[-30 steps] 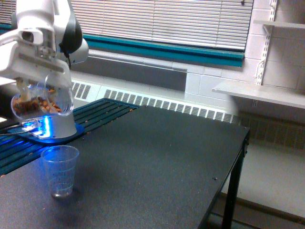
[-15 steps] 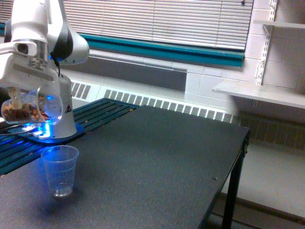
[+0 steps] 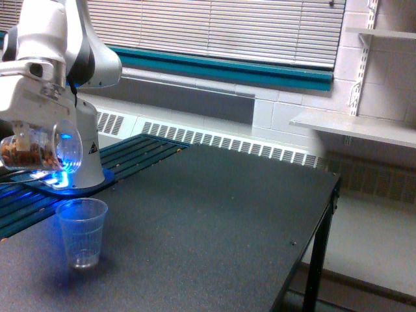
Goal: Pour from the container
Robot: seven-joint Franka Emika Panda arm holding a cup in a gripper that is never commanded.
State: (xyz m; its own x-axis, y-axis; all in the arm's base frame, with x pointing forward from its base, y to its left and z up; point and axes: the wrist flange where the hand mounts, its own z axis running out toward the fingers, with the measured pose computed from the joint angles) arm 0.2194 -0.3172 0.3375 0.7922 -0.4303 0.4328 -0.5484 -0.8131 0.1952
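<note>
Tool (image 3: 32, 127) gripping container (image 3: 40, 148), tipped flatter than before.

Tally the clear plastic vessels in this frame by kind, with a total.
Jar holding brown pieces, tipped on its side in the gripper: 1
Small cup standing on the table: 1
Total: 2

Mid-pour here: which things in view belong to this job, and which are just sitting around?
In the job:
- hand
- container with brown pieces, tipped on its side
- small clear cup on the table

Not in the job:
- wall shelves
- window blinds
- radiator grille
</note>
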